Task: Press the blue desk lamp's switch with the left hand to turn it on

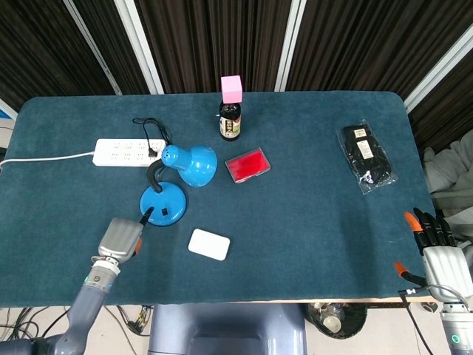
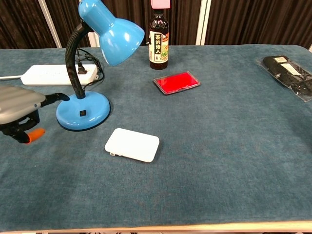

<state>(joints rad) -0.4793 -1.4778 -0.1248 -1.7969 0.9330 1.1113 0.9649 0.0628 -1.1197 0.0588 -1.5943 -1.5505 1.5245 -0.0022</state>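
The blue desk lamp stands left of centre, its round base [image 1: 164, 205] [image 2: 83, 111] carrying a small black switch [image 1: 163, 213] [image 2: 83, 113] and its shade [image 1: 194, 164] [image 2: 114, 30] showing no glow. My left hand [image 1: 122, 238] [image 2: 19, 105] hovers just left of the base, holding nothing. One dark finger [image 1: 145, 216] [image 2: 58, 96] points out and reaches the base's left rim, short of the switch; the other fingers look curled in. My right hand [image 1: 440, 251] lies at the table's front right corner with its fingers spread and nothing in them.
A white flat box [image 1: 209, 244] [image 2: 132, 145] lies just right of the base in front. Behind are a white power strip [image 1: 127, 152] [image 2: 53, 74] with the lamp's cord, a dark bottle [image 1: 230, 118] [image 2: 159, 41], a red pad [image 1: 247, 164] [image 2: 176, 82] and a black packet [image 1: 365, 157] [image 2: 290, 70].
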